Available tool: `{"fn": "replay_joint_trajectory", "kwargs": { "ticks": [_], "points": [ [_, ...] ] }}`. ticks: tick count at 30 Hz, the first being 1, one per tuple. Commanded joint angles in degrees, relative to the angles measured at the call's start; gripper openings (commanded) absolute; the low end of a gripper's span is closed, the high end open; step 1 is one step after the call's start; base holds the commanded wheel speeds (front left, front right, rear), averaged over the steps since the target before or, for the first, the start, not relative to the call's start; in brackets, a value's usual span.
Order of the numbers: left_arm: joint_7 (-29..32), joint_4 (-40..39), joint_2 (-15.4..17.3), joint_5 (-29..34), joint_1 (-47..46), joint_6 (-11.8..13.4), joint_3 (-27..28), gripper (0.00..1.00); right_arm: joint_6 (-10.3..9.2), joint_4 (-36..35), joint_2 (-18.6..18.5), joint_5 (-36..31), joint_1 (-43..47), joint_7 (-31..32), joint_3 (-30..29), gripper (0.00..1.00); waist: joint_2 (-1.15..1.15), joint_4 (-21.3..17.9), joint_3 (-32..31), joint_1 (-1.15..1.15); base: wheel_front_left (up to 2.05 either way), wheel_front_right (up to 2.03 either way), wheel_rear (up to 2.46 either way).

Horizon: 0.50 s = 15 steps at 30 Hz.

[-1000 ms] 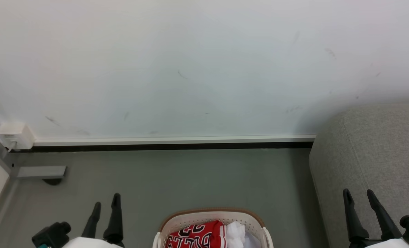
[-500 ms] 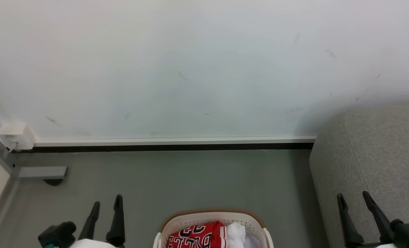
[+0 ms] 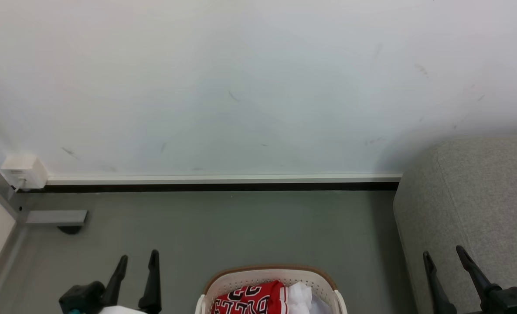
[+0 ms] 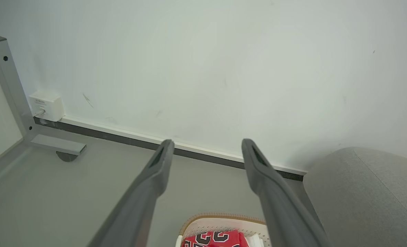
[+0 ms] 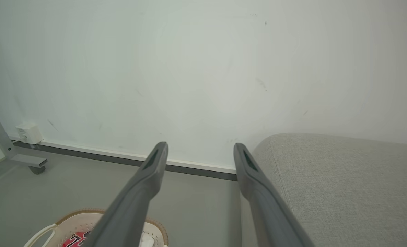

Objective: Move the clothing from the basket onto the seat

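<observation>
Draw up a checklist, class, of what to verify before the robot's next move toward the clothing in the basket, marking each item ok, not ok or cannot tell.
1. Left gripper open, holding nothing: ok.
2. Right gripper open, holding nothing: ok.
3. Clothing lies in the basket, uncovered from above: ok.
4. Both grippers apart from the basket, one on each side: ok.
5. Seat bare where it shows, to the basket's right: ok.
6. How much clothing the basket holds: cannot tell; the head view's bottom edge cuts the basket off.
</observation>
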Motion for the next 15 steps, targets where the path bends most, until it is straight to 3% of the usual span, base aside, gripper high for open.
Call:
{"fn": "replay_joint_trajectory", "kwargs": {
  "ticks": [1, 15],
  "points": [
    [-0.6, -0.1, 0.5, 2.1, 0.5, 0.2, 0.3, 1.00, -0.09, -0.1, -0.4, -1.7, 0.2, -0.6, 0.0, 1.00, 0.00, 0.0, -0.1, 0.00, 0.00, 0.00, 0.00],
    [-2.2, 0.4, 0.5, 8.5, 0.8, 0.4, 0.2, 1.00, -0.11, 0.9, 0.4, -6.2, 0.8, -2.0, -1.3, 1.00, 0.00, 0.3, -0.2, 0.00, 0.00, 0.00, 0.00]
  ]
}}
